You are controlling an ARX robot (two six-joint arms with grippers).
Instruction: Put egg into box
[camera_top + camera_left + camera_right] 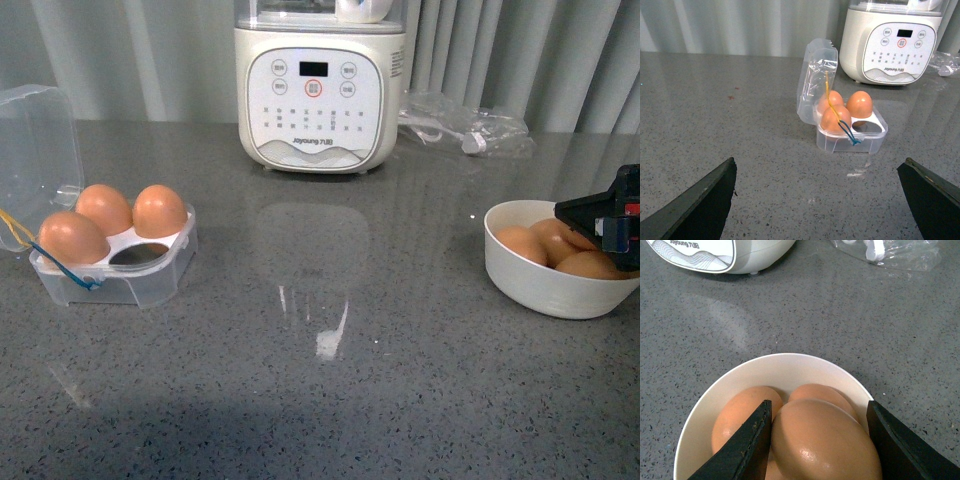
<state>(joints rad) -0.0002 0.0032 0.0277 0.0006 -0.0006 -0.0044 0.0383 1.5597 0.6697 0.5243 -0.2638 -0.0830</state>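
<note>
The grey counter point(320, 390) carries a white appliance point(318, 90) at 12 o'clock, a white bowl point(540, 288) at 3 o'clock, and the clear box point(112, 286) at 9 o'clock, lid up, with three eggs point(104, 208) and its 5 o'clock slot unfilled. The right hand point(818, 407) hangs over the bowl, partly closed and gripping the top egg, a finger on each side of it. That egg lies on its side, long axis roughly level, blunt end unclear. The left hand point(820, 167) is spread wide, holding nothing above the counter.
</note>
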